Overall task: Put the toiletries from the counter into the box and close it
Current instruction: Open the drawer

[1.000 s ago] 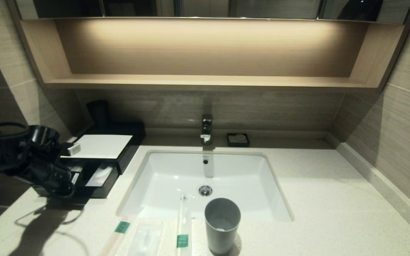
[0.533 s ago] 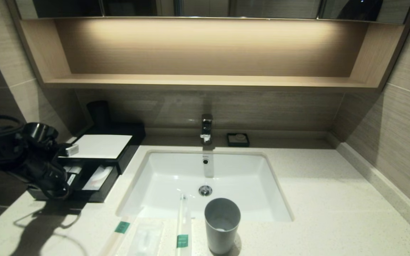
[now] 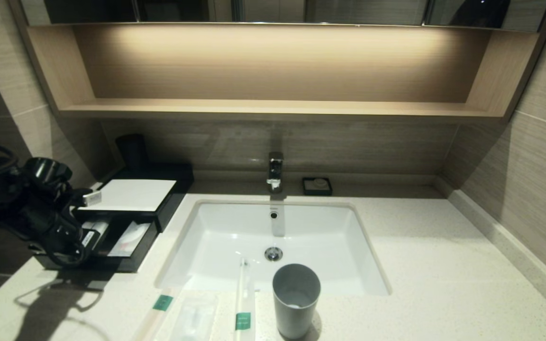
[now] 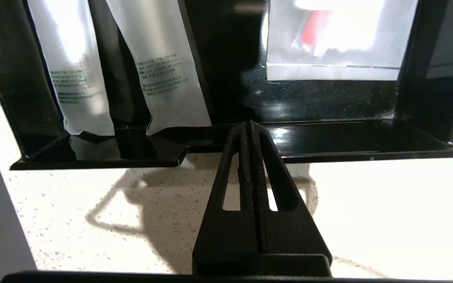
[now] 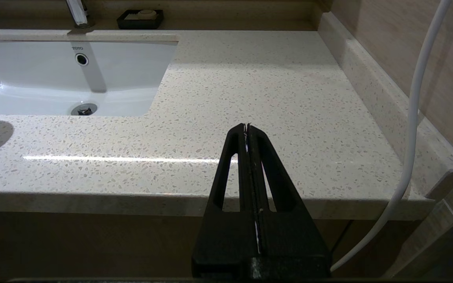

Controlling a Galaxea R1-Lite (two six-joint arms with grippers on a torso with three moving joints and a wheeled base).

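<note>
The left gripper (image 4: pixel 249 125), jaws pressed together and empty, sits at the front lip of the box (image 3: pixel 126 227) with its drawer pulled out. Two sticks (image 3: pixel 243 303) and the packet (image 3: pixel 192 317) lie on the counter (image 3: pixel 443 284) before the sink (image 3: pixel 273 237). The right gripper (image 5: pixel 247 126), jaws together, hangs off the counter's front edge.

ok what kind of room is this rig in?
Most likely a hotel bathroom vanity: white sink with a tap set in a speckled counter, a soap dish, and a black amenity box of wrapped toiletries.
</note>
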